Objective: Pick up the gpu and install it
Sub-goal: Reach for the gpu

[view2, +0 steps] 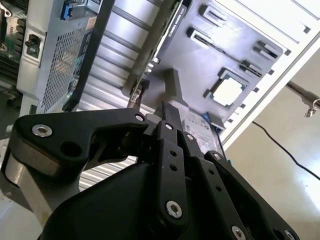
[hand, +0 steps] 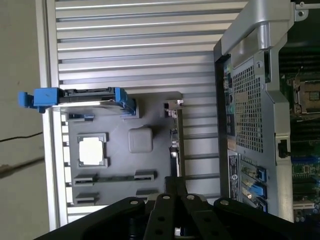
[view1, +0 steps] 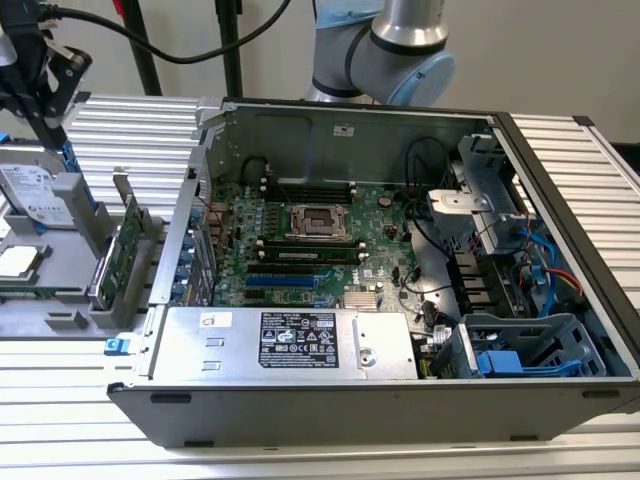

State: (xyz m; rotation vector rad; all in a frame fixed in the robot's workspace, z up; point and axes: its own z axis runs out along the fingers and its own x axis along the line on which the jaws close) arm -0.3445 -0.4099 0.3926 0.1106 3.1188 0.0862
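With jaws together and empty, my gripper (view1: 55, 128) hangs well outside the computer case (view1: 350, 125), while the gpu (view1: 127, 245) stands on edge just beside that case's wall, long axis parallel to it, between me and the case.

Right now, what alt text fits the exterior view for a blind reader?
An open computer case lies on a slatted table, motherboard exposed. At the exterior view's left, the gpu stands on edge in a gray holder.
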